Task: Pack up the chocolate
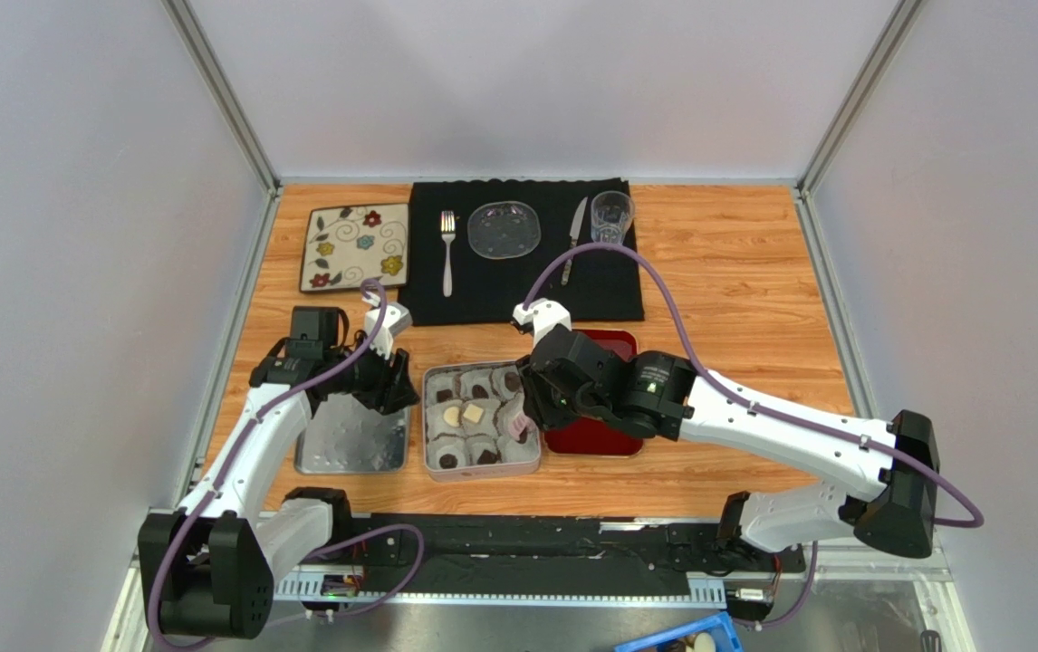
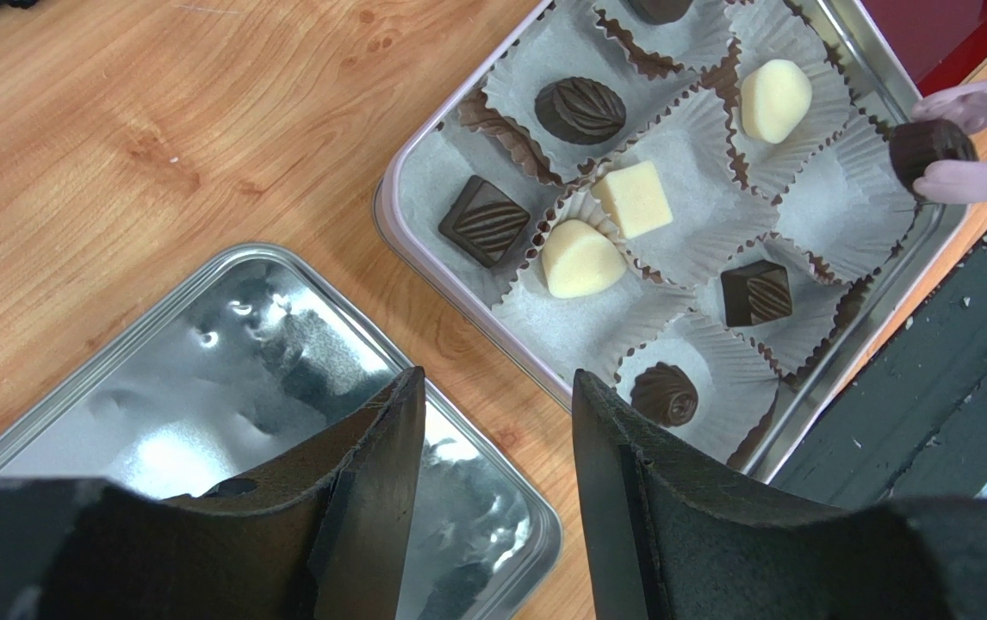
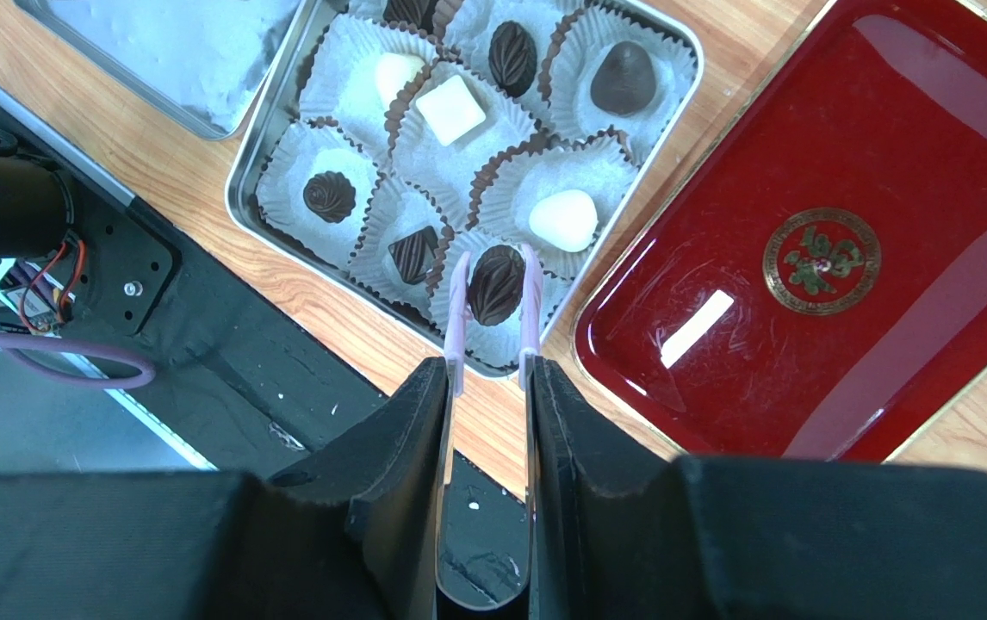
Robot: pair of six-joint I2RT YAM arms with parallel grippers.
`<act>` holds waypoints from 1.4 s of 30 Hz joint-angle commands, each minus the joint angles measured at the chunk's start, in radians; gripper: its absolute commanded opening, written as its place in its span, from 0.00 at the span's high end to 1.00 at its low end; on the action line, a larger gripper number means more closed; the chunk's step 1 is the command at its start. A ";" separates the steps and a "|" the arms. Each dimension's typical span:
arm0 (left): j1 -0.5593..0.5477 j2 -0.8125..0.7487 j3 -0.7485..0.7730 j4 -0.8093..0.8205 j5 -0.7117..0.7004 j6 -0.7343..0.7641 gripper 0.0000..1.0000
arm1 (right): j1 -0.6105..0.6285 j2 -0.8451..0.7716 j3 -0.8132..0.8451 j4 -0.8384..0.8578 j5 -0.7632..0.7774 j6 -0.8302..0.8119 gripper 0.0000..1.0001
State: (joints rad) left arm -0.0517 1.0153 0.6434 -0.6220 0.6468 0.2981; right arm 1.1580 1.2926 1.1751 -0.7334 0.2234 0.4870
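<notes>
An open silver tin (image 1: 427,421) holds several dark and cream-white chocolates in white paper cups. It also shows in the left wrist view (image 2: 389,213) and the right wrist view (image 3: 243,168). My right gripper (image 3: 486,375) is shut on pink-tipped tongs (image 3: 457,310). The tongs grip a dark oval chocolate (image 3: 498,284) over the tin's near right corner cup; this piece also shows in the left wrist view (image 2: 932,145). My left gripper (image 2: 499,401) is open and empty, hovering over the gap between the tin and its lid (image 2: 201,388).
A red lacquer tray (image 3: 874,142) lies right of the tin. The tin lid (image 1: 348,438) lies left of it. At the back a black mat (image 1: 518,292) carries a fork, glass plate, knife and glass; a flowered plate (image 1: 355,247) sits beside it.
</notes>
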 commanded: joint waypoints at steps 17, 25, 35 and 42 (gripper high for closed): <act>0.004 -0.018 0.030 -0.007 0.013 0.027 0.46 | 0.016 0.010 -0.023 0.084 -0.004 0.027 0.71; 0.004 -0.018 0.030 -0.007 0.014 0.027 0.46 | 0.016 0.004 -0.020 0.081 -0.004 0.027 0.69; 0.004 -0.017 0.033 -0.005 0.017 0.026 0.46 | 0.016 0.004 -0.017 0.071 0.004 0.024 0.65; 0.004 -0.014 0.036 -0.002 0.022 0.024 0.46 | 0.016 -0.006 -0.020 0.065 0.011 0.024 0.65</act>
State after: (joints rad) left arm -0.0517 1.0153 0.6434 -0.6220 0.6468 0.3008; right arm 1.1648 1.3075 1.1431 -0.6983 0.2111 0.5014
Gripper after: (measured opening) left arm 0.542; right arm 0.356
